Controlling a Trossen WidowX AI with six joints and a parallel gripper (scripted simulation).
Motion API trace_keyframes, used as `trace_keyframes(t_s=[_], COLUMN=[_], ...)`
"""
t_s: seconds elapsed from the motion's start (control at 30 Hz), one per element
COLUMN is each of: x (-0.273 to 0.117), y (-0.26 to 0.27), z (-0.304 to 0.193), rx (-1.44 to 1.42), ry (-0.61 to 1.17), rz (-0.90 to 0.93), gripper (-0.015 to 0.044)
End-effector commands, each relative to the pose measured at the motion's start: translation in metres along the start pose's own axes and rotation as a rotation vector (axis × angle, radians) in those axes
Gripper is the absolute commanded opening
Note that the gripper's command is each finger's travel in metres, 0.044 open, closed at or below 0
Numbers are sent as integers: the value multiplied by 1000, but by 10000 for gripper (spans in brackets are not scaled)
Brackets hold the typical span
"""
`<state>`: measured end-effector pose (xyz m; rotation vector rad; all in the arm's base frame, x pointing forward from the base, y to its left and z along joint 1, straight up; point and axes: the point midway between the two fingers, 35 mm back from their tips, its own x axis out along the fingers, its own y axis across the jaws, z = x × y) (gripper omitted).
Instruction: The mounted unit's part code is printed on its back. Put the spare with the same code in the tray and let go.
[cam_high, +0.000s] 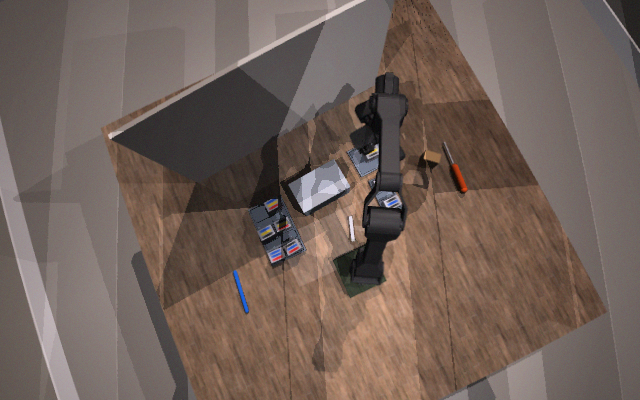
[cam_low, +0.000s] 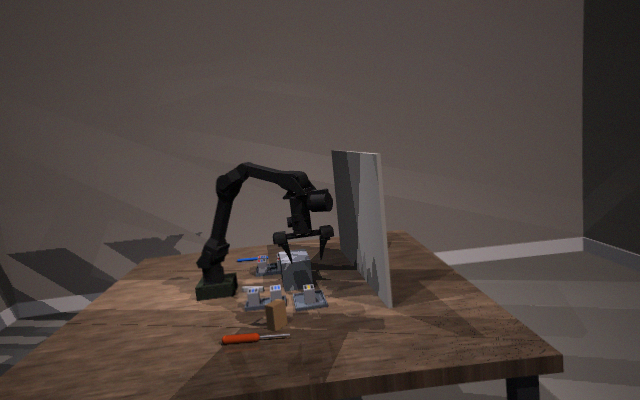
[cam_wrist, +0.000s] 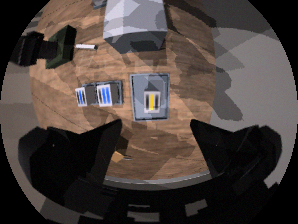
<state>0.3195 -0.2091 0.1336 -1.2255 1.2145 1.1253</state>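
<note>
A grey spare (cam_high: 372, 152) (cam_low: 309, 294) (cam_wrist: 152, 102) with a yellow and dark striped label stands upright in the shallow blue-grey tray (cam_high: 358, 162) (cam_low: 320, 304) (cam_wrist: 137, 111). My gripper (cam_low: 306, 260) (cam_wrist: 157, 123) is wide open and empty, above the spare and clear of it. A large grey box (cam_high: 319, 186) (cam_low: 297, 272) (cam_wrist: 135, 22) stands beside the tray; it may be the mounted unit, but no code is readable on it. Two blue-striped spares (cam_low: 254, 296) (cam_wrist: 104, 95) stand in a holder near the tray. Several other striped spares (cam_high: 276, 255) stand in holders beyond the box.
A tall grey panel (cam_high: 240, 100) (cam_low: 362, 225) stands behind the tray and box. A tan block (cam_high: 432, 158) (cam_low: 276, 315) and an orange screwdriver (cam_high: 458, 178) (cam_low: 241, 339) lie to one side. A white stick (cam_high: 351, 228) lies near the arm's base; a blue stick (cam_high: 241, 292) lies farther off.
</note>
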Motion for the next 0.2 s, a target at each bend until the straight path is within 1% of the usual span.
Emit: trace_keyframes(t_s=[0.0,0.17], x=[1,1], y=[0,0], z=[0,0], rx=[0,0], ry=[-1,-1], rz=[2,2], gripper=[440,440])
